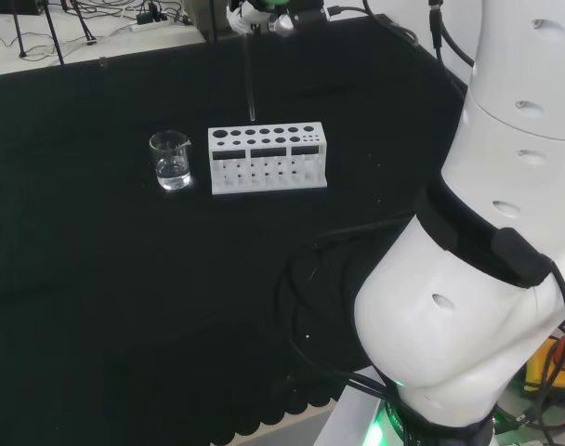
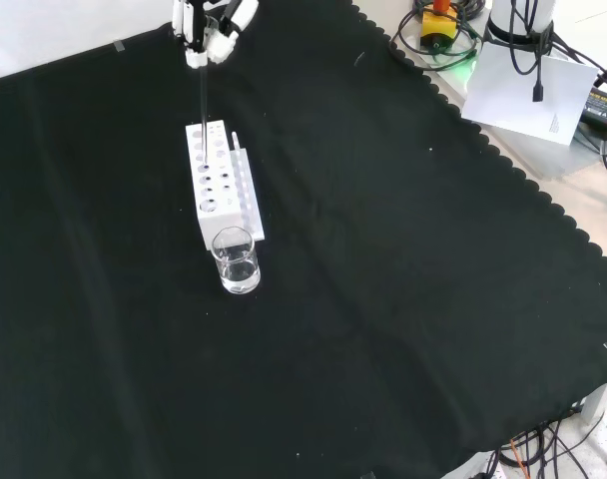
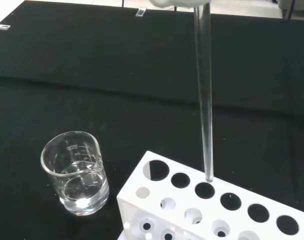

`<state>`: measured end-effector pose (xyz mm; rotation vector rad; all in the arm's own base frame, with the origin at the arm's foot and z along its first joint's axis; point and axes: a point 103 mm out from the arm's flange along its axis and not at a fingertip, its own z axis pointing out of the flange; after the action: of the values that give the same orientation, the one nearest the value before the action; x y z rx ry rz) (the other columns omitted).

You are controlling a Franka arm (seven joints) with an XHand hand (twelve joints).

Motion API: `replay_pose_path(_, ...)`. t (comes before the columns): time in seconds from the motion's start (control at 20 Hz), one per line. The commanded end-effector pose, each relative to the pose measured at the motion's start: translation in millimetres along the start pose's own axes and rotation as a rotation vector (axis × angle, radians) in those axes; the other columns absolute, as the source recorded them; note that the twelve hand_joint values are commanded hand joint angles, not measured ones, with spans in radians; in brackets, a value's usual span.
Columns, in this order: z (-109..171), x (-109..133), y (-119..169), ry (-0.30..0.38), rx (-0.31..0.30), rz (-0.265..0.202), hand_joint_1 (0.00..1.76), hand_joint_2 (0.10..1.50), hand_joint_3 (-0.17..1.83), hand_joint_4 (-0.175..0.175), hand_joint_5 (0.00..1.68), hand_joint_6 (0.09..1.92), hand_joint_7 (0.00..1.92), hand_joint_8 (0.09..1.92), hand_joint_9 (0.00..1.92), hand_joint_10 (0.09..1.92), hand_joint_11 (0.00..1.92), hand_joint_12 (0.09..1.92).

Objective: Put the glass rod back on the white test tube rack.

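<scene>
1. Water sits low in the small clear glass beaker [image 1: 171, 160] at the left of the head view, just beside the rack's left end and apart from it; I judge it is out of the rod's path and needs no attention.
2. Right of the beaker stands the white plastic test tube rack [image 1: 268, 160], its top plate pierced with rows of round holes, long side facing my head camera.
3. Over the rack's far row hangs the thin clear glass rod [image 3: 205, 105], close to upright. In the wrist view its lower tip sits just at the rim of the third hole from the beaker end; I cannot tell whether it has entered yet.
4. I keep it vertical so, by my reckoning, it can slide straight down without catching the plate.
5. High above the rack, the black and white robot hand [image 2: 206, 30] pinches the rod's top end, fingers curled round it.
6. Judging from this, the step in hand is lowering; any sideways drift risks the tip landing on the plate between holes.
</scene>
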<state>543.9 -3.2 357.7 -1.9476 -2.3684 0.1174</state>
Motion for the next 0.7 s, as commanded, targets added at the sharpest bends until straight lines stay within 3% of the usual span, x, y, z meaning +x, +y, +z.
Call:
replay_pose_path(0.05, 4.0, 7.8, 7.9, 0.005, -0.005, -0.028, 1.31, 1.11, -0.17, -0.175, 1.42, 0.09, 1.10, 1.13, 1.53, 0.96, 1.66, 0.63)
replay_pose_path(0.7, 23.7, -7.2, 15.7, 0.020, 0.027, 0.002, 1.31, 1.11, -0.17, -0.175, 1.42, 0.09, 1.10, 1.13, 1.53, 0.96, 1.66, 0.63)
